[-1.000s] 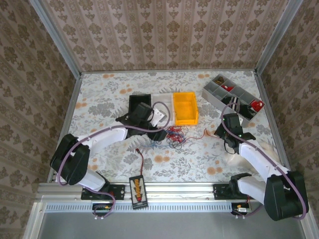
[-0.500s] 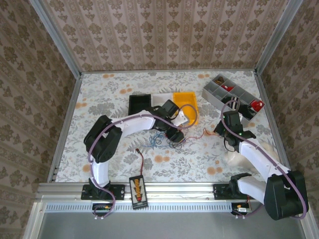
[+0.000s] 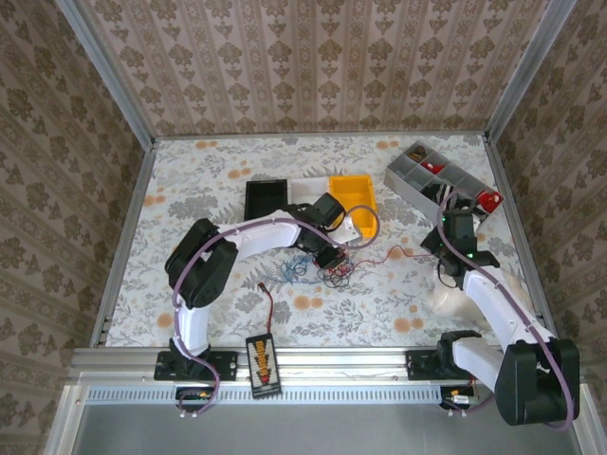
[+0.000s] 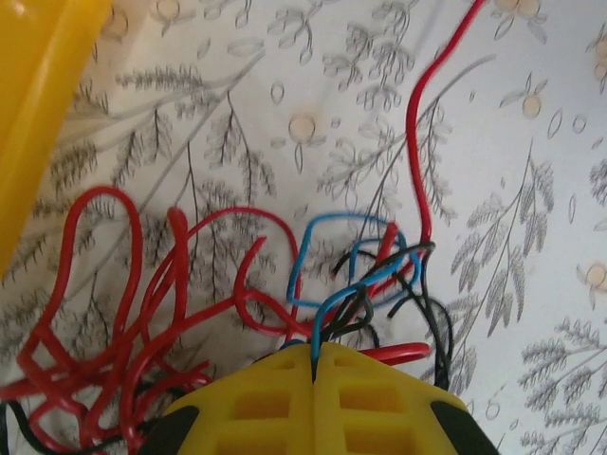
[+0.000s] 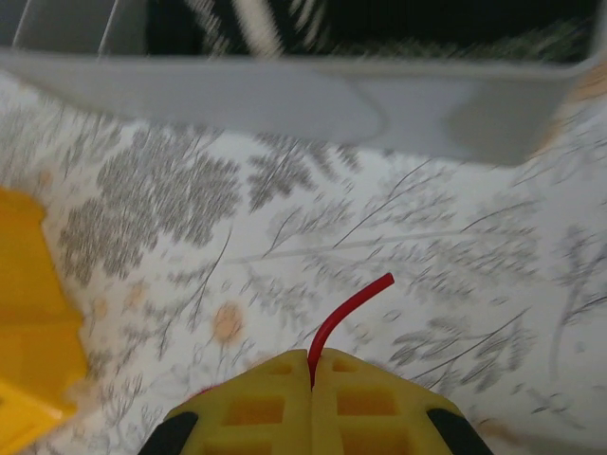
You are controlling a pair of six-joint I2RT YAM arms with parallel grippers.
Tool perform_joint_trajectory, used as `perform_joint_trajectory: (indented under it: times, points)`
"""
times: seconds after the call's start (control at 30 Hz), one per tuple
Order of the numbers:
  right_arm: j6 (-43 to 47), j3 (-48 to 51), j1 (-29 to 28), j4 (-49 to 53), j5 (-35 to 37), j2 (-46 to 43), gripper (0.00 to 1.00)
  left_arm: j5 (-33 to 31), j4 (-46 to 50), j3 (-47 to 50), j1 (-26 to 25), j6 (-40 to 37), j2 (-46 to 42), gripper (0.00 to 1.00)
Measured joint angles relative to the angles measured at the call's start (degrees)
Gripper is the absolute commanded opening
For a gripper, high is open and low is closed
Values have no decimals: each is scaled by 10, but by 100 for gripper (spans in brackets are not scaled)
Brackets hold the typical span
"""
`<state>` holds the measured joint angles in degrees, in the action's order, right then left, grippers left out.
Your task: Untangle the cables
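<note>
Red, blue and black cables (image 3: pixel 327 268) lie knotted in one bunch on the worktop (image 3: pixel 209 180) just in front of the yellow bin (image 3: pixel 353 192): untangling looks barely begun. Left fingers (image 4: pixel 275 384) pinch blue and black strands at the bunch; right fingers (image 5: pixel 365 384), right of the bin, clamp one red strand (image 3: pixel 394 254). Strands per colour: uncountable.
</note>
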<state>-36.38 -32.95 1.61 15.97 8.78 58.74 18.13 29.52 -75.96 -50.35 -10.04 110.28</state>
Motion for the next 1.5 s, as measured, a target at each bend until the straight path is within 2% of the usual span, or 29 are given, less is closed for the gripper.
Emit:
perform_joint_trajectory:
  times: [0.23,0.5,0.7,0.83,1.0,1.2,1.27,1.5]
  points:
    - [30,-41,117,30,0,-18,0,-15,-7,117,50,18,-106,0]
    - [30,-50,201,50,-5,-17,0,-16,-12,214,127,56,-221,0]
    - [18,-58,244,58,-7,-16,0,-21,-7,229,160,66,-250,0]
    - [14,-61,253,57,-17,-16,0,-21,-7,231,174,71,-256,0]
    - [17,-62,227,52,-32,-18,0,-8,-21,232,170,84,-250,0]
    - [45,-62,100,27,-52,-33,0,2,-53,230,131,90,-207,0]
    - [58,-62,68,9,-78,-32,0,4,-57,226,119,90,-185,0]
    - [62,-63,15,-59,-163,-17,0,8,-58,198,102,90,-148,0]
